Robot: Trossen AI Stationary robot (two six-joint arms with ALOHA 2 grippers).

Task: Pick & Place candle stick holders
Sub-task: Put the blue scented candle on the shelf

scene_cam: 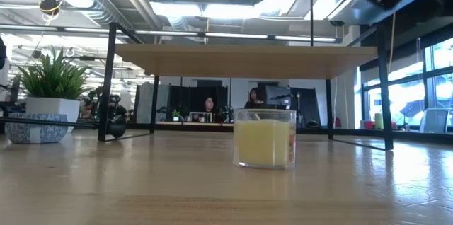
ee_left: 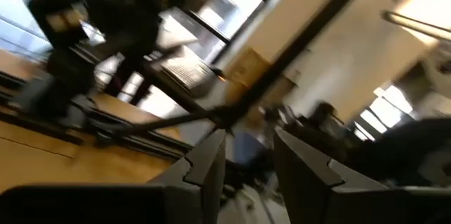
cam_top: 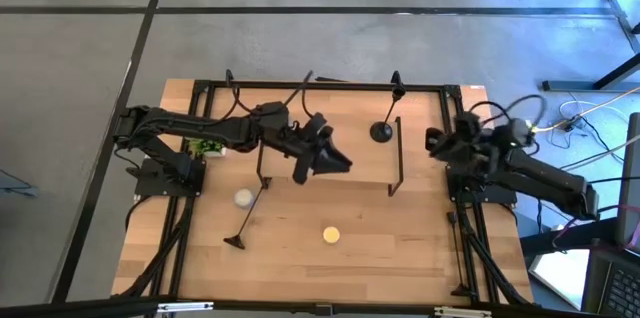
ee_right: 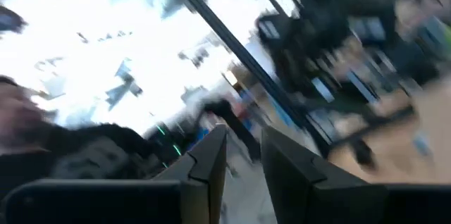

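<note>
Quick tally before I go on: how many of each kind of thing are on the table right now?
Candlesticks: 3 (one upright, two lying)
Candles: 2 (one yellow, one white)
Shelf: 1
Plant: 1
Total: 7

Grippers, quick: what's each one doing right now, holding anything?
Left gripper: open, holding nothing, out over the middle of the table.
Right gripper: open with a narrow gap, holding nothing, back at the table's right edge.
</note>
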